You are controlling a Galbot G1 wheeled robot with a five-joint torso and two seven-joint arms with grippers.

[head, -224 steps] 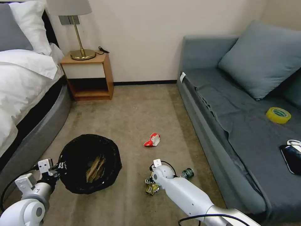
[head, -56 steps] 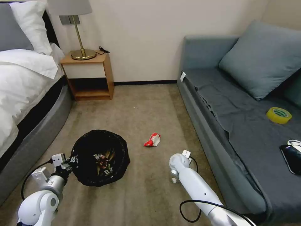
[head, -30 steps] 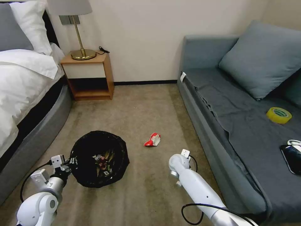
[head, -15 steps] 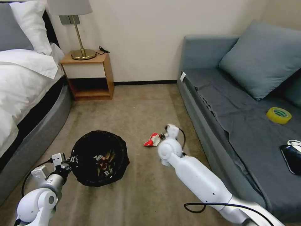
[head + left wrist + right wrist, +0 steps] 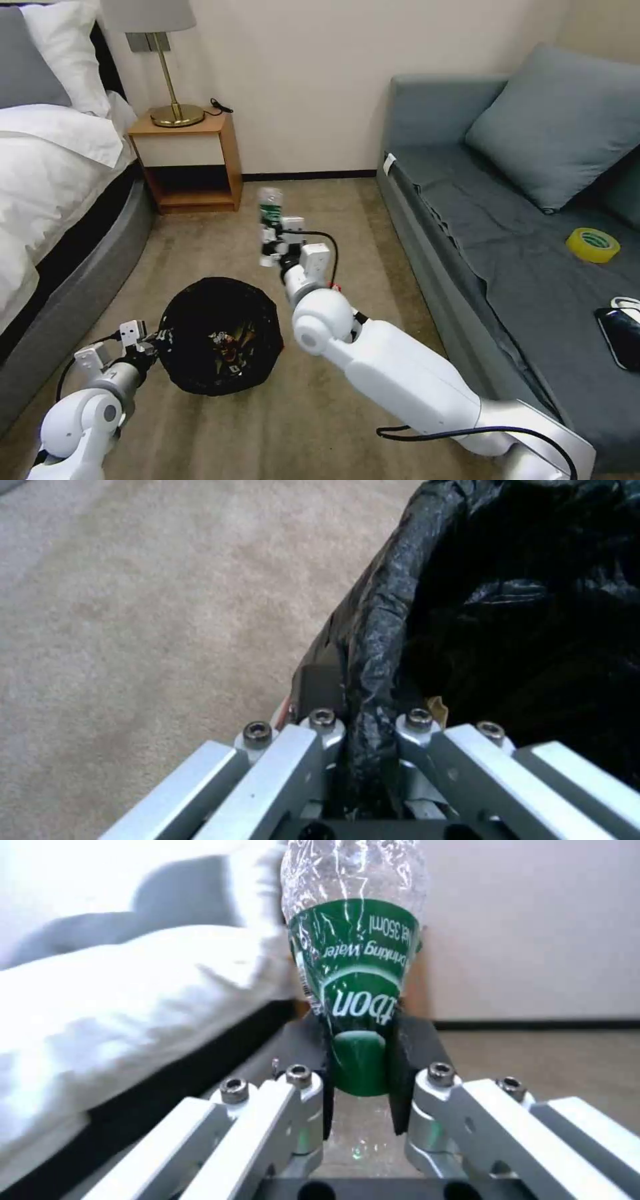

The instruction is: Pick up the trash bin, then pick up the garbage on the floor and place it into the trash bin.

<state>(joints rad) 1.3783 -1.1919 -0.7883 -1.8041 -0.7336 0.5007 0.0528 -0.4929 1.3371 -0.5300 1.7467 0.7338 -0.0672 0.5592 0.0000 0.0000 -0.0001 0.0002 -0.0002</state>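
The jaws of the right gripper (image 5: 270, 235) are clamped on the small clear plastic bottle with a green label (image 5: 269, 203), held upright beyond the round black-bagged trash bin (image 5: 220, 333). That bin's rim is pinched by the left gripper (image 5: 367, 730). The bottle's (image 5: 353, 965) long axis runs up and down between the 2 black pads (image 5: 407, 1060).

Hotel-style bedroom, white-sheeted bed (image 5: 47, 180), lamp (image 5: 157, 60) on nightstand (image 5: 190, 157), grey sofa (image 5: 520, 220)

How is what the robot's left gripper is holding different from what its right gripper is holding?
The left gripper pinches the rim of the black-bagged trash bin, low by the carpet. The right gripper clamps a small clear bottle with a green label, raised higher, beyond the bin. The bin is dark and wide; the bottle is see-through and slim. Both grippers are shut.
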